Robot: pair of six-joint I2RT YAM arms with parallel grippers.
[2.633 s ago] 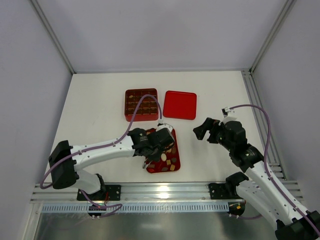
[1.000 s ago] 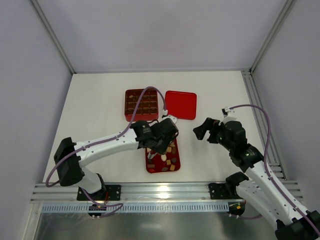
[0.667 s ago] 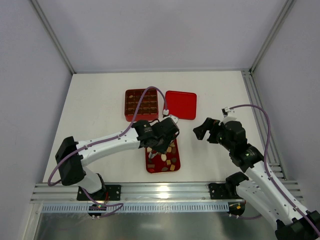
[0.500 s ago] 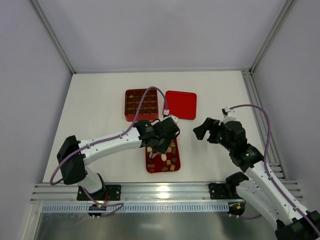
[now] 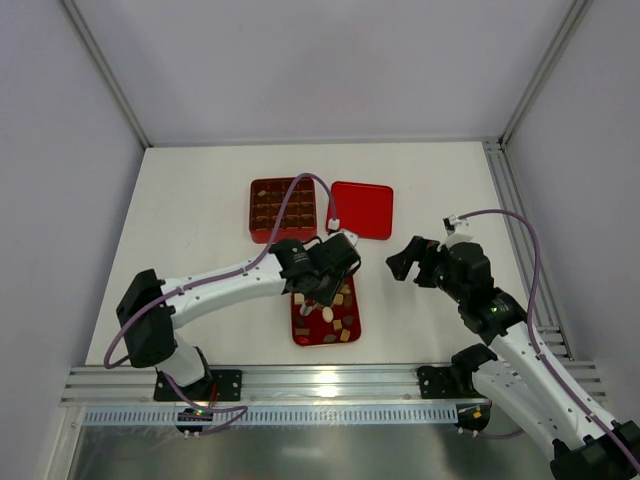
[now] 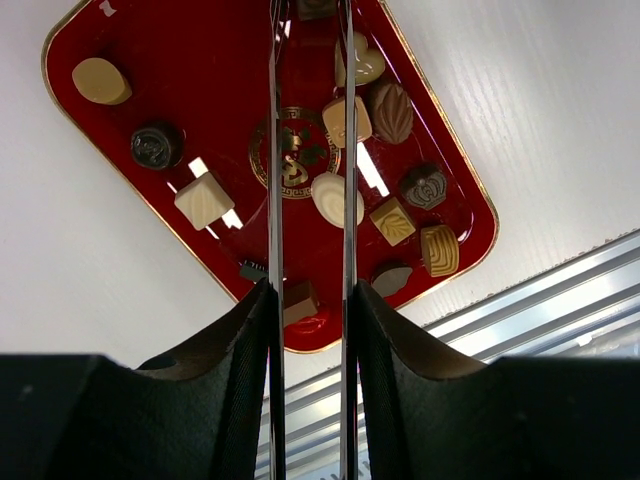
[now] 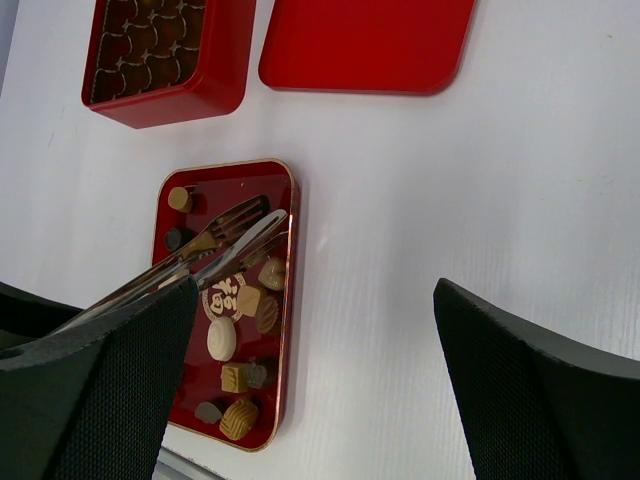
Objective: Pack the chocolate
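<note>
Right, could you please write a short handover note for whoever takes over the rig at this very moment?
Left gripper: long fingers low over the red tray, nearly together. I cannot tell whether they hold a piece.
Right gripper: open and empty, hanging above the table to the right of the tray.
Chocolate: a dozen or so pieces loose on the tray. The gridded red box and the lid lie side by side beyond it.
Done: cannot tell how many compartments are filled.
Left: move the tray's pieces into the box.

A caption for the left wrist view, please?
Left gripper over a red tray of mixed chocolates.
</note>
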